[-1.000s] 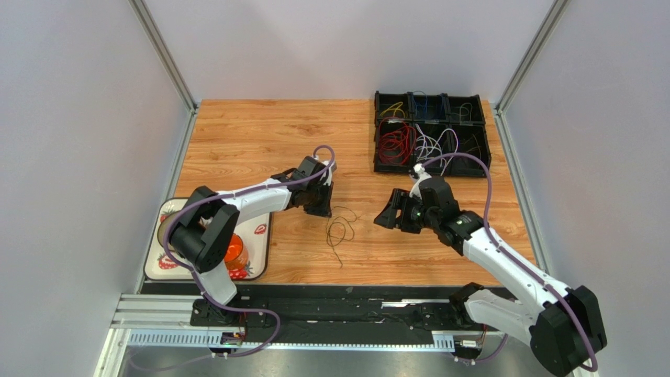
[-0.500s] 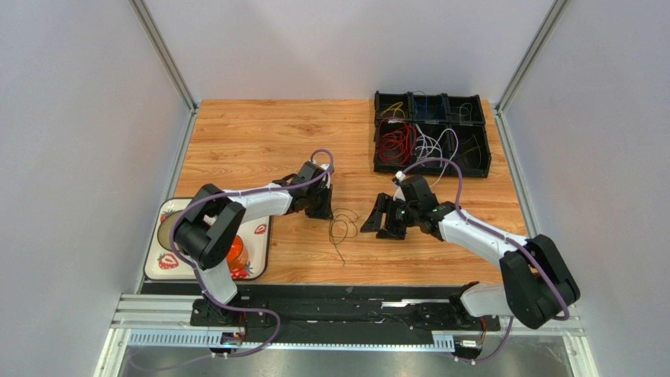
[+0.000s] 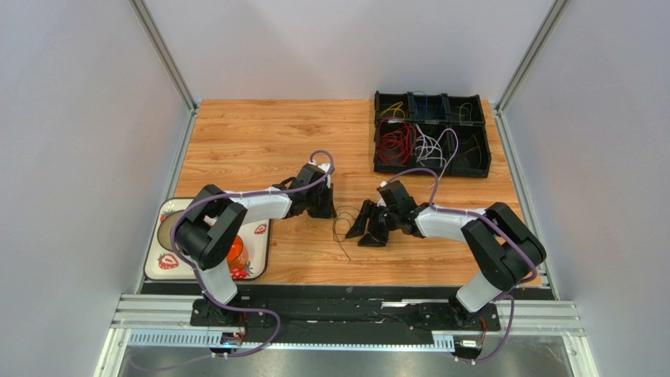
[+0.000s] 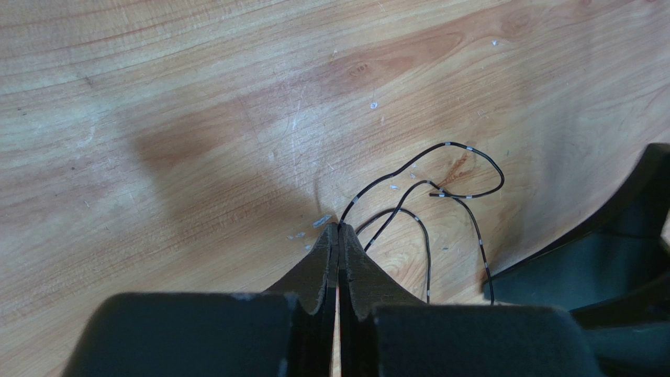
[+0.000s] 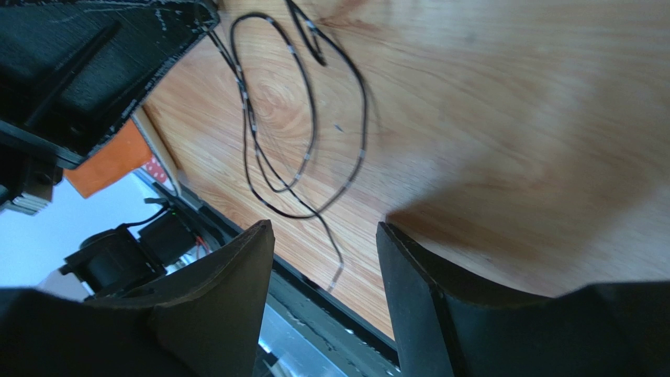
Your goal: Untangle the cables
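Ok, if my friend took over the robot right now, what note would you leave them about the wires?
Left gripper: shut, pinching a middle part of the dark cable down on the table.
Right gripper: open and empty, low beside that cable's loops.
Cables: red cables, white cables and a few others lie in the black tray at the far right.
Done: those look sorted.
Left: the dark cable is looped over itself. Probably grip it with the right gripper and pull the loops out.
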`<state>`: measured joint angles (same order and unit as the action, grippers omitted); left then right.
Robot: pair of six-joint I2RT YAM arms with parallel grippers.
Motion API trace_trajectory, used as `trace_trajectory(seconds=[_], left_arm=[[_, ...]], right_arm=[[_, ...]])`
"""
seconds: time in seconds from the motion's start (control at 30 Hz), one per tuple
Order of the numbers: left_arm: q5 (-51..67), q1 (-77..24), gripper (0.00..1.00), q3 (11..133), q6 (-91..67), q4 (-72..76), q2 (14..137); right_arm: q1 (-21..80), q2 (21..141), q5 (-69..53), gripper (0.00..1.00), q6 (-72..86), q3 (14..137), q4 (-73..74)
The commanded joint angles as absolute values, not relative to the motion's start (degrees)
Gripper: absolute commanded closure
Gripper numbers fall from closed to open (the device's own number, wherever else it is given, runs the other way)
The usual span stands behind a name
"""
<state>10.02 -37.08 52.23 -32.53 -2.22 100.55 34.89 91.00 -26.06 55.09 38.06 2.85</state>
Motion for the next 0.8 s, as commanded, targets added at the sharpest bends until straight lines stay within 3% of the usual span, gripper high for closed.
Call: trace_trajectory(seconds=[0.0,0.47,0.67,0.77], left_arm=[[7.56,-37.35,1.0,48.87,-31.55,-4.66,103.01],[8.09,-37.53,1.0,47.11,-31.38,-2.02,102.13],[8.09,-37.44,1.0,46.41,-31.29,-1.41,101.6],[8.17,-37.44,1.0,45.97,-31.29,-0.88,101.25]], right_arm=[[37.0,94.04,-21.46,0.43,57.83,40.52,-1.14],[40.07,95.8,-5.72,0.5,57.83,42.8,6.85],[45.96,99.57,6.31,0.54,55.2,50.96,19.04],[48.34,101.42,11.68,0.6,54.23,54.57,23.54]])
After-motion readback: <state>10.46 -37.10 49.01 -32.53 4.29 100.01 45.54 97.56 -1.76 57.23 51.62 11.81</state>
